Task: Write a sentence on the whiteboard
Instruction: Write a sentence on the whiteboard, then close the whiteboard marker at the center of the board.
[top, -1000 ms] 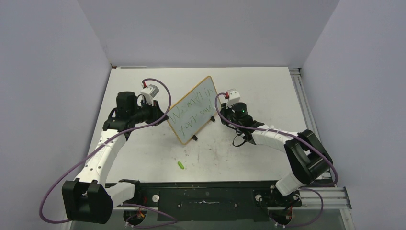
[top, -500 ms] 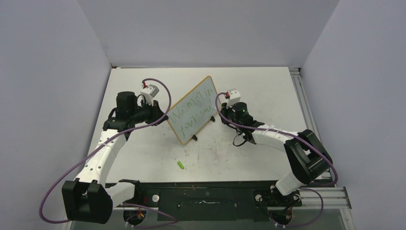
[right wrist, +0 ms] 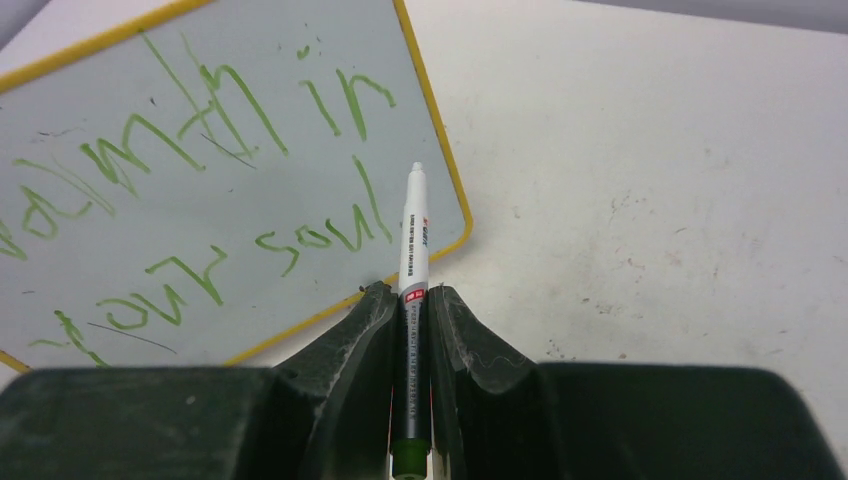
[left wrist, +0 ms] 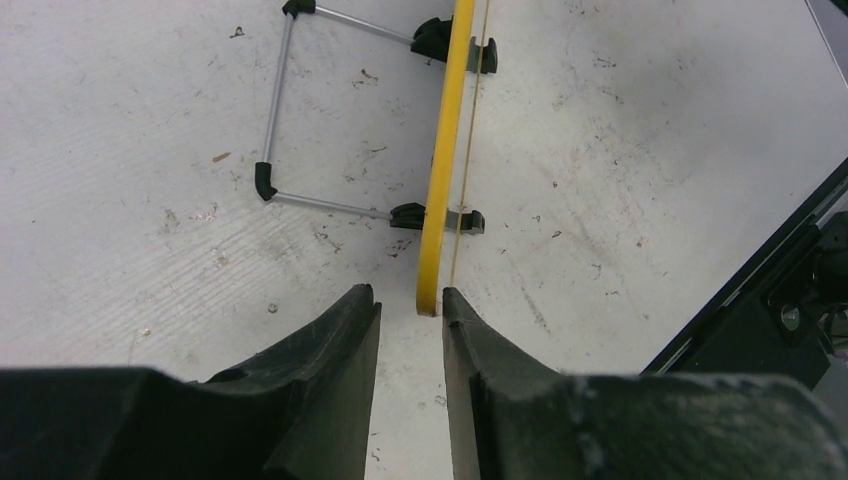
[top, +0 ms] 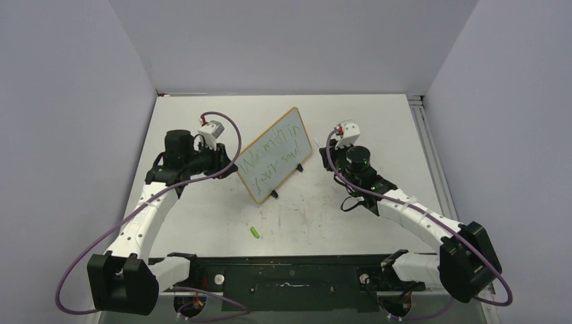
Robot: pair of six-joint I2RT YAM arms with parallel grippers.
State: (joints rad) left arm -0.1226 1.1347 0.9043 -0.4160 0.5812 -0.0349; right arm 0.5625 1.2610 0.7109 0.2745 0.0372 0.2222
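Scuffed white table [top: 202, 216] carries the whiteboard [top: 275, 156] bearing the green sentence [top: 270, 162]; left jaws stand slightly parted around its frame edge, right jaws clench a white marker [right wrist: 413, 240].

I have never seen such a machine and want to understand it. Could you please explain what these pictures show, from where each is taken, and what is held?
These are two robot arms bolted at the near edge of a white table. One picture looks down from above and behind them; the other two come from a camera on each wrist, so the dark shapes at the bottom are that arm's own fingers. On the table stands a small whiteboard with a yellow frame, bearing green handwriting in two lines. A small green piece, perhaps a pen cap, lies nearer the arms. The right pincer is shut on a marker. The left pincer stands slightly open around the board's edge.
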